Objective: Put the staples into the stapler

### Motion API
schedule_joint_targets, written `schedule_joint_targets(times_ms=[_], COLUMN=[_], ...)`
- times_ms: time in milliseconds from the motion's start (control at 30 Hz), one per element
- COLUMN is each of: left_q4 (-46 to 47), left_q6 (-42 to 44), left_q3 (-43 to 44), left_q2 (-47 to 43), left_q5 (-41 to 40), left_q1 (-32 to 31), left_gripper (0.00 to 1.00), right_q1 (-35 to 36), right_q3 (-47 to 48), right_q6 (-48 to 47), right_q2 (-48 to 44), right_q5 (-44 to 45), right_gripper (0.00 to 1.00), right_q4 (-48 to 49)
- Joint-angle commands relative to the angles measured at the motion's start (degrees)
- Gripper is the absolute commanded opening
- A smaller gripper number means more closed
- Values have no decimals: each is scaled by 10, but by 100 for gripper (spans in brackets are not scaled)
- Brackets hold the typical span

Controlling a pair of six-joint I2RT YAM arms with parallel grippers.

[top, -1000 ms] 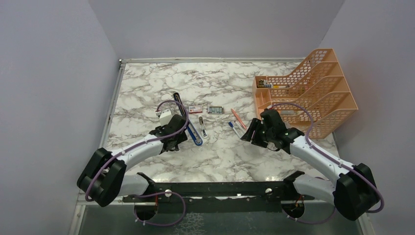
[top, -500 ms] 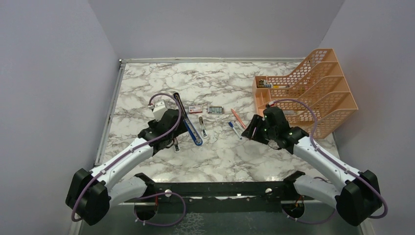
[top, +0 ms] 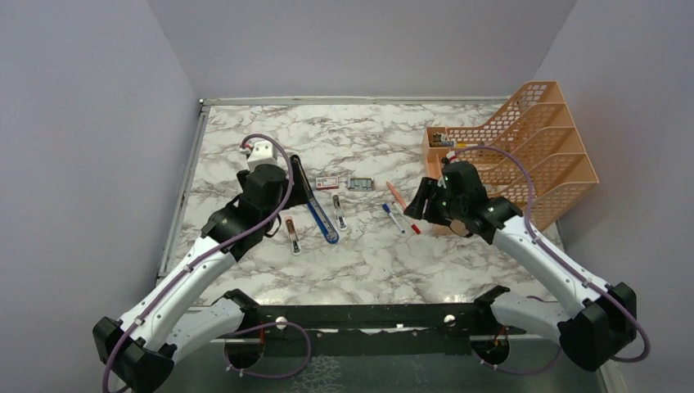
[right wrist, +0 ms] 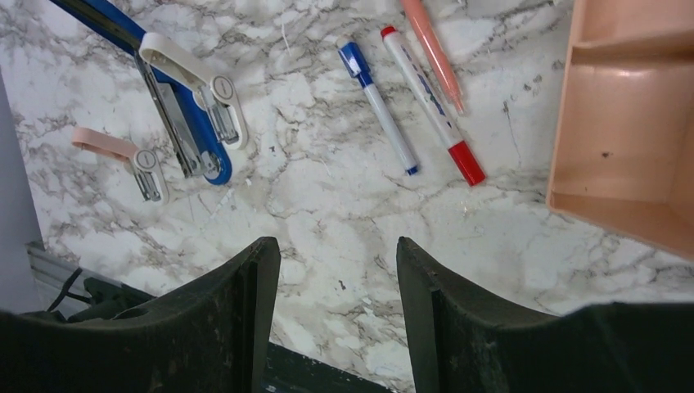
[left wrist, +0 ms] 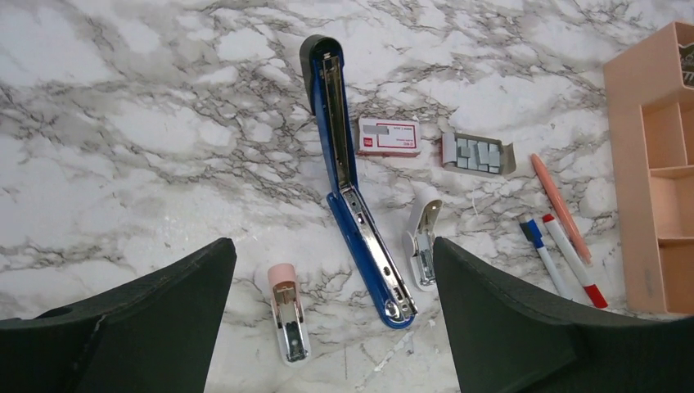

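Note:
The blue stapler point(top: 319, 214) lies opened flat on the marble table, silver channel up; it also shows in the left wrist view point(left wrist: 360, 237). The staples' red-and-white sleeve point(top: 326, 182) point(left wrist: 389, 136) and the grey tray point(top: 358, 184) point(left wrist: 479, 154) holding staple strips lie just to the right of it. My left gripper point(top: 277, 214) point(left wrist: 329, 246) is open and empty, held above the stapler's far half. My right gripper point(top: 413, 205) point(right wrist: 337, 246) is open and empty above bare marble, near the pens.
A small pink stapler point(left wrist: 286, 315) and a small white stapler point(left wrist: 423, 241) flank the blue one's near end. A blue-capped pen point(right wrist: 378, 106), a red-capped pen point(right wrist: 434, 106) and an orange pen point(right wrist: 434, 53) lie to the right. An orange file organizer point(top: 524, 164) stands far right.
My left arm has lifted, uncovering the small pink stapler. My right gripper has shifted slightly farther.

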Motion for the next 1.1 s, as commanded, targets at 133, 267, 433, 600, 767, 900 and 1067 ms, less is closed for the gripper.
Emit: schedule_joint_targets(times_ms=[133,267,433,600,767,900,1067], left_q4=[4,9,11,29,63,87,100], left_q6=[122,124,117,114,111,107,119], left_q3=[71,74,80,82,73,56,44], left_q2=[29,49,57,57,63,66,71], left_q5=[18,20,19,-6,-20,-35,-52], left_q1=[0,0,0,0,0,0,0], left_gripper=[91,91,91,90,85,83,83], right_q1=[-3,-1,13,43,72,80,89], right_q3=[107,157,229,303,380,421,470], right_q6=[-51,-75,-101,-133,-153,-158,-171], right_q2=[158,241,329,415,494,541,588], right_q5=[0,-23,-7,51,114,127,127], right_gripper=[59,58,56,49,28,24,28], right_q4=[40,63,79,79,60,54,38])
